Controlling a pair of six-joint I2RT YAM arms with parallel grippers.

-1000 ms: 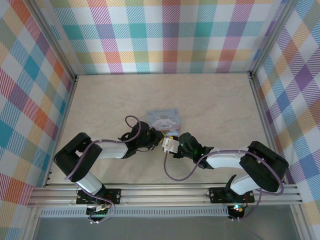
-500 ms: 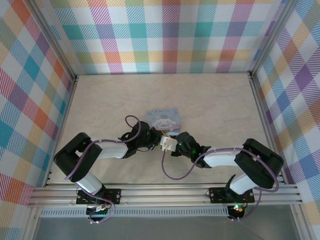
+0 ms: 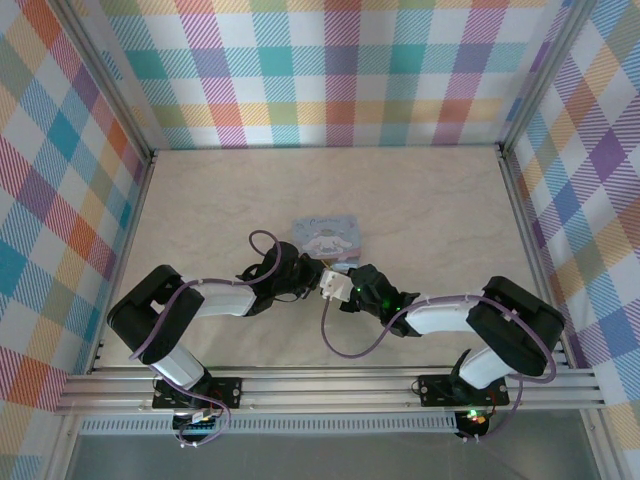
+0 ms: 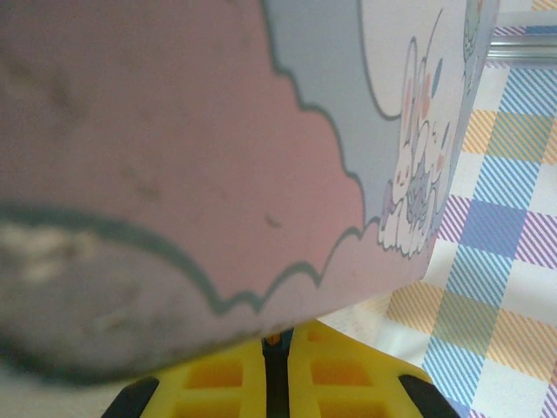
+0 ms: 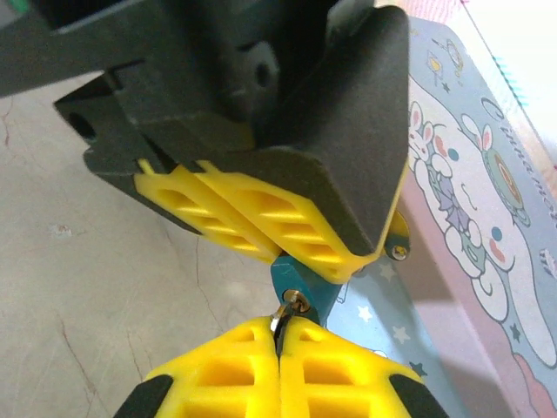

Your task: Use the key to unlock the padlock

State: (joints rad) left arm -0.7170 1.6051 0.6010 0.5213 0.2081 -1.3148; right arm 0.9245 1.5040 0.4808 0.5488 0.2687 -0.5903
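A pale, marble-patterned surface (image 3: 430,200) lies under even light, enclosed on three sides by walls (image 3: 340,70) of pastel plaid in pink, teal, yellow and blue, with aluminium rails (image 3: 330,385) running along its near edge.

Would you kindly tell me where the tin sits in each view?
Top external: tin mid-frame.
Left wrist: close up, across top and left.
Right wrist: right side.
Shared landmark: its cartoon print.

tin box (image 3: 327,234) just beyond left gripper (image 3: 316,275), open table (image 3: 450,200) elsewhere
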